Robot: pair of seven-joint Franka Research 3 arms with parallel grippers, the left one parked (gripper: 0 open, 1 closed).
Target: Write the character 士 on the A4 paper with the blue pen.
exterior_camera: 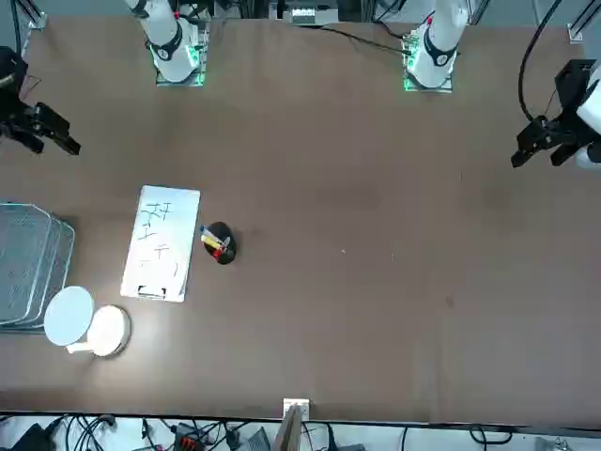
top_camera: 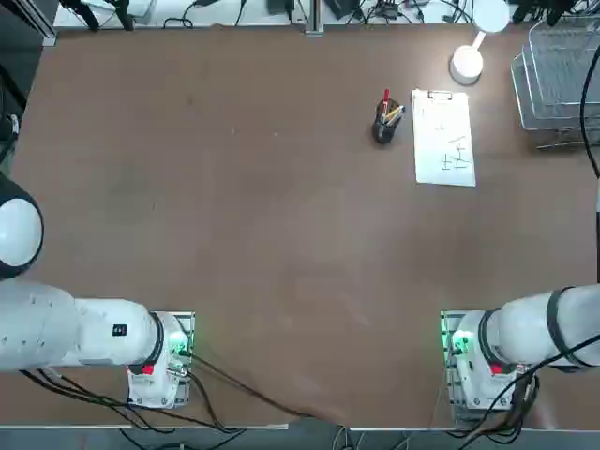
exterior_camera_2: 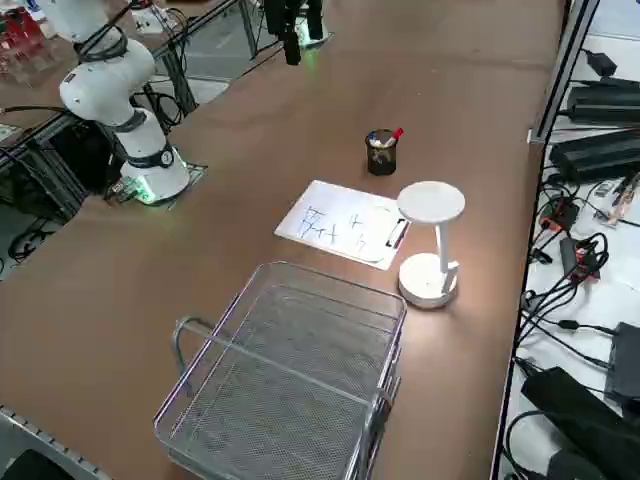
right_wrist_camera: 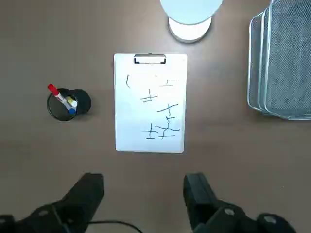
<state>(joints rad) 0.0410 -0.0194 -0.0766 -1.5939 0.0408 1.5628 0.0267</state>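
Gripper spread wide, empty, hovering above table at paper's six o'clock; pen standing in cup, at paper's nine.

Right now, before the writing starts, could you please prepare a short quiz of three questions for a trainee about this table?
1. True or false: the right gripper holds a pen.
2. Where do the pens stand? A) in the wire basket B) in the black pen cup C) on the A4 paper
3. Which object stands just beyond the paper's clip edge?

Key: 1 false, it is open and empty. 2 B. 3 the white desk lamp.
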